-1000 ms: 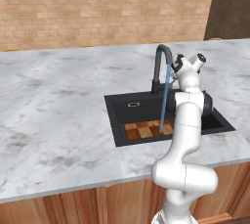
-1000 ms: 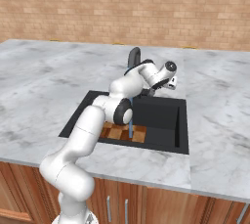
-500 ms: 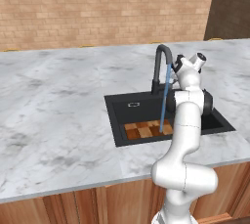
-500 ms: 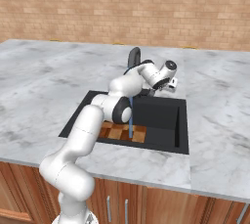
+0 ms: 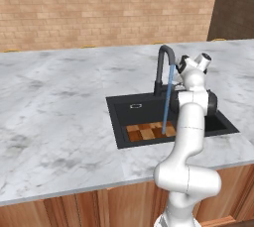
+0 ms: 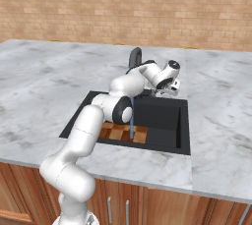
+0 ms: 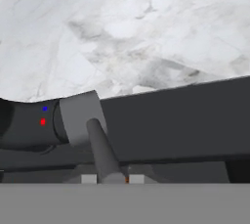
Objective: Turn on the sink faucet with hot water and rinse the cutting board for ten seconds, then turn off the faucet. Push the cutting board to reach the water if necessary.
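The black sink faucet (image 5: 160, 66) (image 6: 134, 57) runs a thin blue stream of water (image 5: 167, 103) (image 6: 132, 118) onto the checkered cutting board (image 5: 147, 131) (image 6: 117, 132), which lies flat on the floor of the sink (image 5: 221, 122) (image 6: 167, 117). My gripper (image 5: 182, 65) (image 6: 170, 89) (image 7: 113, 179) is at the right side of the faucet's base. In the hand view the grey lever (image 7: 101, 145) runs from the base, marked with a red and a blue dot, straight between my fingertips (image 7: 89, 179), which sit close against it on both sides.
Grey marble counter (image 5: 59, 107) (image 6: 216, 121) surrounds the sink on all sides. A brick wall (image 5: 99, 8) closes the back. Wooden cabinet fronts (image 5: 99, 206) run below the counter's front edge.
The hand has turned slightly at the faucet lever and the fingers have drawn a little closer. The water keeps running and the board has not moved.
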You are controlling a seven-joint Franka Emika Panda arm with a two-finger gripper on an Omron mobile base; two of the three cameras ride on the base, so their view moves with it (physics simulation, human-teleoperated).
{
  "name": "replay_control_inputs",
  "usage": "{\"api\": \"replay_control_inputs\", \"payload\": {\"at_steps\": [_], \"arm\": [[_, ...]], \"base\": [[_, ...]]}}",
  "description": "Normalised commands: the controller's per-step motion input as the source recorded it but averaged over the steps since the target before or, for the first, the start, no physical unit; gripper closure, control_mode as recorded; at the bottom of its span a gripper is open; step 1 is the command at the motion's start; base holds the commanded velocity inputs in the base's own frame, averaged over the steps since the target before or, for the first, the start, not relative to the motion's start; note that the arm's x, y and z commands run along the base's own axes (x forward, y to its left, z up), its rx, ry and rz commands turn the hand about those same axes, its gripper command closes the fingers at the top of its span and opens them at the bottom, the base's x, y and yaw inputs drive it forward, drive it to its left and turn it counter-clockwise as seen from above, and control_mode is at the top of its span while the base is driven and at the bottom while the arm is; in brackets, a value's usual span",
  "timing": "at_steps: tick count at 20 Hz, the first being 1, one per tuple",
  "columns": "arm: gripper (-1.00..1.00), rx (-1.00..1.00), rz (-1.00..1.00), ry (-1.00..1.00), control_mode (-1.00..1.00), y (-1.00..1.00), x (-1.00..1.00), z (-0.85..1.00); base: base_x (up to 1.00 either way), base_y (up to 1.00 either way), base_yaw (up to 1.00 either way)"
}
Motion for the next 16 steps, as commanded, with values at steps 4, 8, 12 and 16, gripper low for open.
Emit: {"api": "replay_control_inputs", "payload": {"at_steps": [4,8,12,16], "arm": [[1.00,0.00,0.00,0.00,-1.00,-0.34,-0.59,-0.16],[1.00,0.00,0.00,0.00,-1.00,-0.24,-0.41,-0.04],[1.00,0.00,0.00,0.00,-1.00,-0.09,-0.26,0.00],[1.00,0.00,0.00,0.00,-1.00,0.00,-0.08,0.00]], "base": [[0.00,0.00,0.00],[0.00,0.00,0.00],[0.00,0.00,0.00],[0.00,0.00,0.00]]}}
